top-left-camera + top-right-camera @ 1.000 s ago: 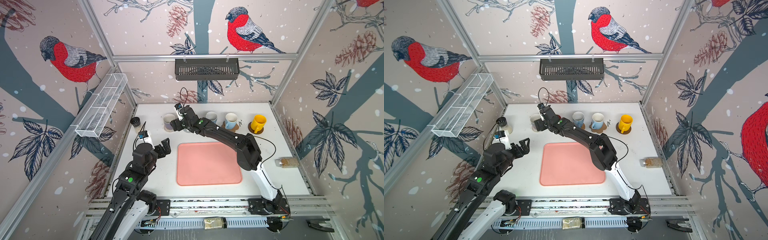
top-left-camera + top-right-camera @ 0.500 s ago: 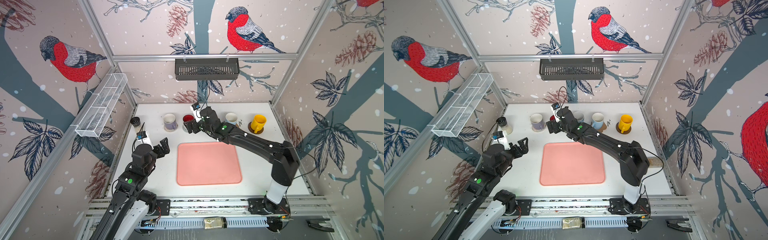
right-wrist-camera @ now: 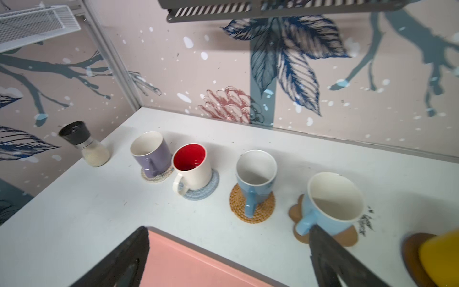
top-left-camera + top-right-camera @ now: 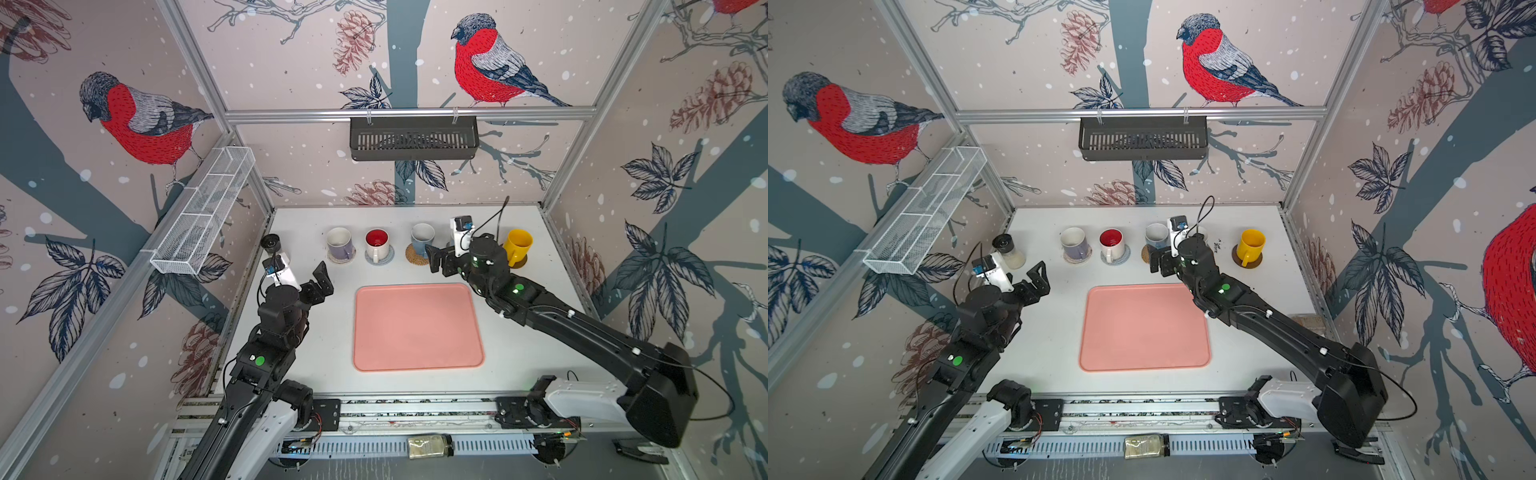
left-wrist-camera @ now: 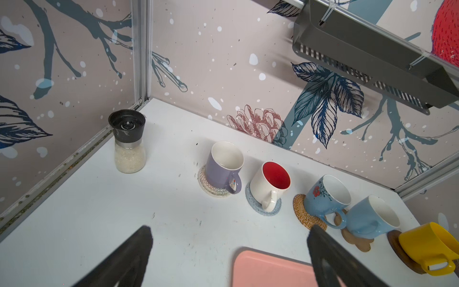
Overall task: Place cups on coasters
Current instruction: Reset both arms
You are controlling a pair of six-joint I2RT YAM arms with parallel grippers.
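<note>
I am holding the right tool (image 3: 227, 236) with its jaws spread wide and nothing between them, near the far edge of the pink tray (image 3: 188, 263). The five cups are standing in a row ahead of it, each on a coaster. The pale blue cup (image 3: 332, 201) on the cork flower (image 3: 296, 211) is sitting closest, right by one finger. Next along are the flowered blue cup (image 3: 255, 171) on the rattan round (image 3: 263, 213), the red-lined white cup (image 3: 196, 174) on the grey-blue mat (image 3: 206, 192) and the lavender cup (image 3: 154, 156) on the beige mat (image 3: 149, 177). The yellow cup (image 3: 439, 258) is sitting on the wooden disc (image 3: 409, 248), off to the tool's other side. The left tool (image 5: 229, 229) is hovering with its jaws apart too, the grinder jar (image 5: 128, 144) standing ahead of it.
</note>
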